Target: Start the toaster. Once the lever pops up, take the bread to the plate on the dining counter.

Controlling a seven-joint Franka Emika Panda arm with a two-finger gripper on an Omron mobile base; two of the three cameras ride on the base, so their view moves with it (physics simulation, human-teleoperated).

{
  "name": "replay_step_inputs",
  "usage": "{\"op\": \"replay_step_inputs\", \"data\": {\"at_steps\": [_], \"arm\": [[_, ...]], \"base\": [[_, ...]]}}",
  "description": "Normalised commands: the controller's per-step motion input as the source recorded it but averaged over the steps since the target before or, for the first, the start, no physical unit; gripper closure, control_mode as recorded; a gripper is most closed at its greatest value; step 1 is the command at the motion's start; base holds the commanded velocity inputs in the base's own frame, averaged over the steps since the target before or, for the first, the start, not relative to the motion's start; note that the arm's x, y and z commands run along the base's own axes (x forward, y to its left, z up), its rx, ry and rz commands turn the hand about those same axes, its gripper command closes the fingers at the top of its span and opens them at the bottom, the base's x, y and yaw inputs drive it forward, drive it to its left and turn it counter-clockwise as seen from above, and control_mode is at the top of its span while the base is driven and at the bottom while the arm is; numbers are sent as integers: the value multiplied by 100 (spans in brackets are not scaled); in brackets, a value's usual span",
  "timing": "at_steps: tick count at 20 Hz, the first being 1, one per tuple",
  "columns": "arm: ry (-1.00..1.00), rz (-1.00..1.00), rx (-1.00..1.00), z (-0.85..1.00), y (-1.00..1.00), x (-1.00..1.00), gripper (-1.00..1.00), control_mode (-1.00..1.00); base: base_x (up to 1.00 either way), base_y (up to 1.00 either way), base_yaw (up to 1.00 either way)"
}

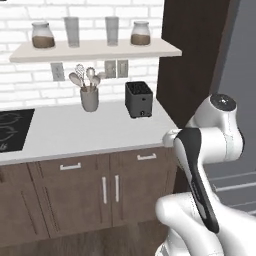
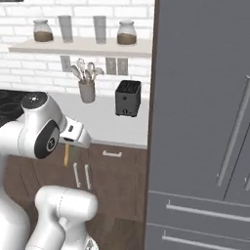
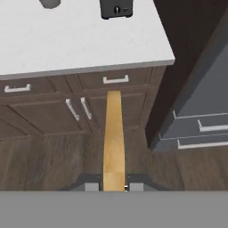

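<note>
The bread [image 3: 113,133] is a thin tan slice seen edge-on in the hand view, running out from between my fingertips. My gripper [image 3: 113,187] is shut on its upper end, over the wood floor in front of the cabinets. From the right base view the slice [image 2: 66,155] hangs below my hand. The dark boxy toaster [image 1: 138,99] [image 2: 128,97] [image 3: 116,8] stands at the back right of the white wall counter [image 1: 75,132], well beyond the gripper. The plate and the dining counter are out of view.
A grey utensil cup [image 1: 89,98] stands left of the toaster, and a black cooktop [image 1: 12,130] sits at the counter's left end. A shelf [image 1: 95,49] with jars hangs above. A tall grey fridge [image 2: 205,122] and a dark panel [image 1: 190,55] close off the right.
</note>
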Motion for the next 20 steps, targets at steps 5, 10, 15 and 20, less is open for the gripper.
{"op": "replay_step_inputs", "data": {"at_steps": [5, 10, 15, 20], "arm": [[0, 0, 0, 0, 0, 0, 100, 100], [0, 0, 0, 0, 0, 0, 100, 100], [0, 0, 0, 0, 0, 0, 100, 100], [0, 0, 0, 0, 0, 0, 100, 100]], "base": [[-50, 10, -8], [-38, 0, -35], [-49, 0, -40], [-51, 0, -47]]}}
